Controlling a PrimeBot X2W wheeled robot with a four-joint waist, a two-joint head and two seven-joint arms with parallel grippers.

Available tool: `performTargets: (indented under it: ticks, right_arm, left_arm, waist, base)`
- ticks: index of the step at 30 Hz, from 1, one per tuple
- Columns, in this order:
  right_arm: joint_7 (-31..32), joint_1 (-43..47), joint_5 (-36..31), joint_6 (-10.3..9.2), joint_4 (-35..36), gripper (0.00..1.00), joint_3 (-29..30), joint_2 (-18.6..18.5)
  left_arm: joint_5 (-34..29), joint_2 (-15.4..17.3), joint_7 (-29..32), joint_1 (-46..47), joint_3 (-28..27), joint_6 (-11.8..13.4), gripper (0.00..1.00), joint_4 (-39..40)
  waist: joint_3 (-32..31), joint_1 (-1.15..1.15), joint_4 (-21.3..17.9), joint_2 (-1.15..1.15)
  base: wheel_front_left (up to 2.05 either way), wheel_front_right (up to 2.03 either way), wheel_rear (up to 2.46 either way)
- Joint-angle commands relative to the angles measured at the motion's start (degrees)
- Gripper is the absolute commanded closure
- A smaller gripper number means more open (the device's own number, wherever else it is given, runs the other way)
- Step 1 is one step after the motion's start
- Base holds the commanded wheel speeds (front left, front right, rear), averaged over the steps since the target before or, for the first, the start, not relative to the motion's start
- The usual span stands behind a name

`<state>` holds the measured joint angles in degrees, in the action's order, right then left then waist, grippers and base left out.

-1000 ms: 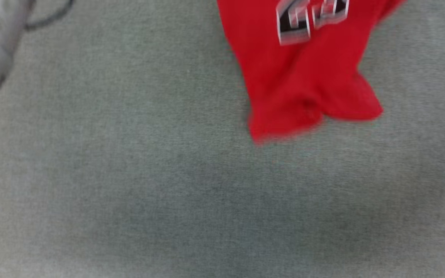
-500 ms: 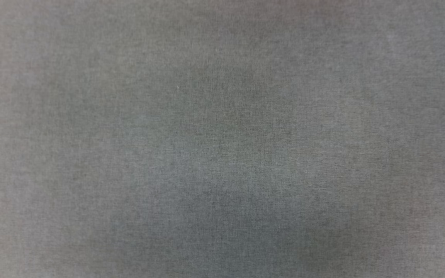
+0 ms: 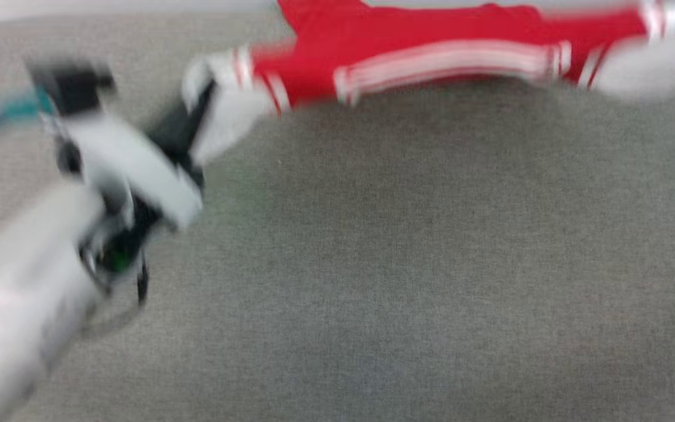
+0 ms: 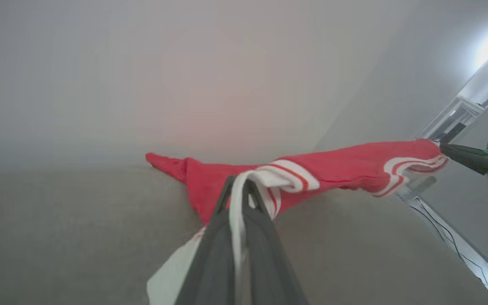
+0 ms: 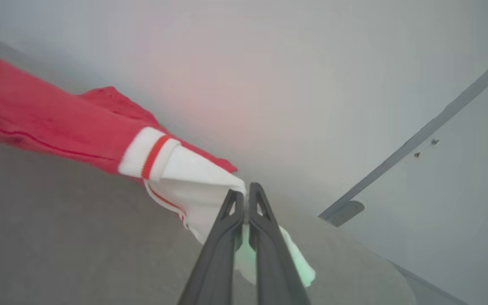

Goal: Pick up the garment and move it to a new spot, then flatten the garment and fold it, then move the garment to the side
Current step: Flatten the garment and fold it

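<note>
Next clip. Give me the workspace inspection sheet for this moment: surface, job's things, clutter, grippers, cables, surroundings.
Surface: grey cloth-covered top.
Job's things: red garment, stretched out between the two grippers, its loose end swung up off the top.
Clutter: nothing seen.
Grippers: left gripper, jaws shut on the garment's striped trim; right gripper, jaws shut on a white trimmed edge of the garment.
Cables: thin dark cable running along the top's edge.
Surroundings: pale wall behind; the head view is motion-blurred.
</note>
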<state>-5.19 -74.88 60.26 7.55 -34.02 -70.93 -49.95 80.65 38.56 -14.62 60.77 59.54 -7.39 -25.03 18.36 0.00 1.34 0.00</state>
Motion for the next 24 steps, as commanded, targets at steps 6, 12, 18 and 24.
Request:
performTargets:
  ticks: [6,12,18,24]
  right_arm:
    - [0.6,13.99,2.46,-0.13,11.18,1.0,0.13,-7.03]
    - [4.08,25.93,5.01,-0.13,20.81,1.0,2.53,-12.16]
    - [8.33,36.39,5.29,-0.13,29.58,1.0,6.21,-16.56]
    - [12.02,46.8,5.55,-0.13,36.93,1.0,10.81,-19.6]
  left_arm:
    - [1.53,5.41,-0.54,-14.02,2.08,-0.11,1.0,7.94]
    - [0.95,9.11,-0.63,-23.62,2.5,-0.11,1.0,13.25]
    - [-0.79,12.24,-0.61,-27.93,4.33,-0.12,1.0,16.83]
    - [-1.34,16.55,-0.51,-30.98,4.93,-0.12,1.0,20.23]
  waist:
    - [-3.62,0.0,-0.15,0.0]
    - [-5.38,0.0,0.0,0.0]
    - [-4.96,0.0,0.65,0.0]
    - [-3.8,0.0,0.45,0.0]
  base:
    - [0.0,0.0,0.0]
    - [0.0,0.0,0.0]
    - [0.0,0.0,0.0]
    - [0.0,0.0,0.0]
